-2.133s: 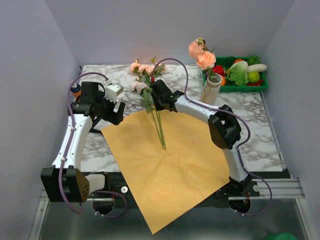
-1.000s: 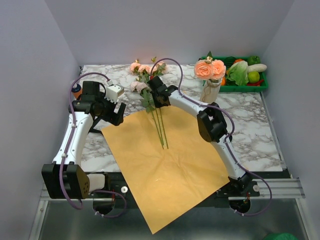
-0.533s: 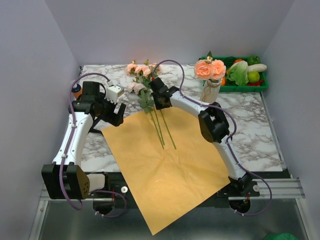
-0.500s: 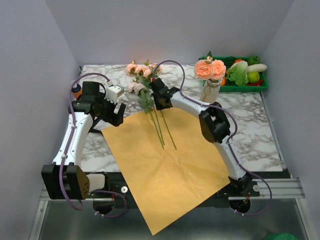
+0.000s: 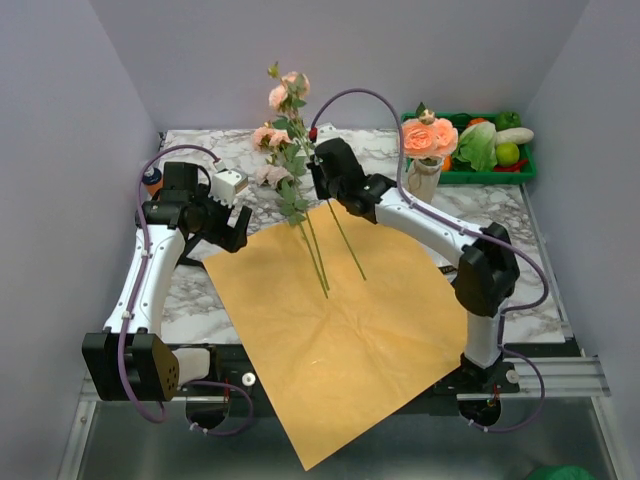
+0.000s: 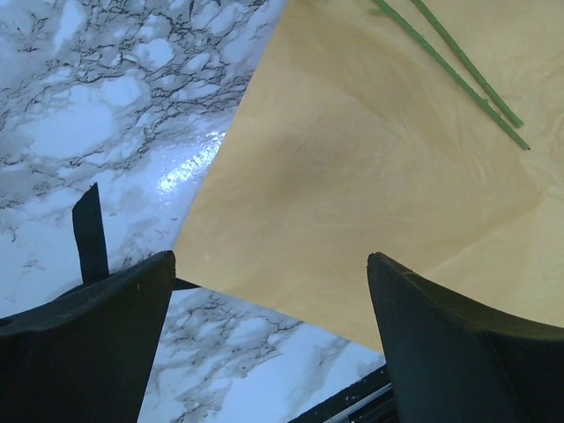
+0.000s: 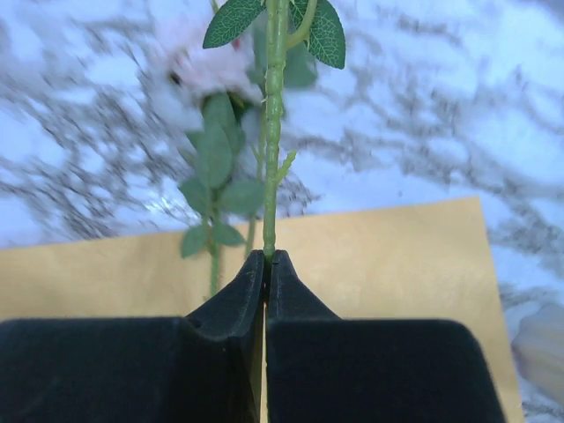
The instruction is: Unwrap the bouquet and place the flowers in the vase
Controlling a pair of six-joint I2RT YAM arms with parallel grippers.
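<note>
R tool [image 7: 266,258] is clamped shut on one thin-stemmed peach rose spray [image 5: 289,92], pinching the green stem approx mid-length. The blooms stand high above the far part of the white-grey marble desk [image 5: 520,270], and the bare stem end slants down over the flat orange wrapping-paper sheet [image 5: 340,340]. In the R wrist view the stem runs straight up from betw. the two black fingers [image 7: 220,344], w/ leaves at the top.

The remaining loose peach-pink roses [image 5: 263,135] lie on the desk, heads toward the far edge. Their long green stems [image 5: 318,262] reach onto the paper. The paper's near corner overhangs the desk's near edge.

The tall narrow cream-white ceramic vase [image 5: 422,180] stands upright at far right, just beside the green plastic crate of vegetables [image 5: 495,177]. Two peach roses [image 5: 430,138] already sit in the vase.

L tool [image 6: 270,260] has its jaws wide apart, holds nothing, and hovers over the paper's left corner. In the L wrist view a black ribbon strip [image 6: 88,233] lies on the marble beside that corner. A small orange bottle w/ black cap [image 5: 151,181] is at the desk's left edge, behind the L arm.
</note>
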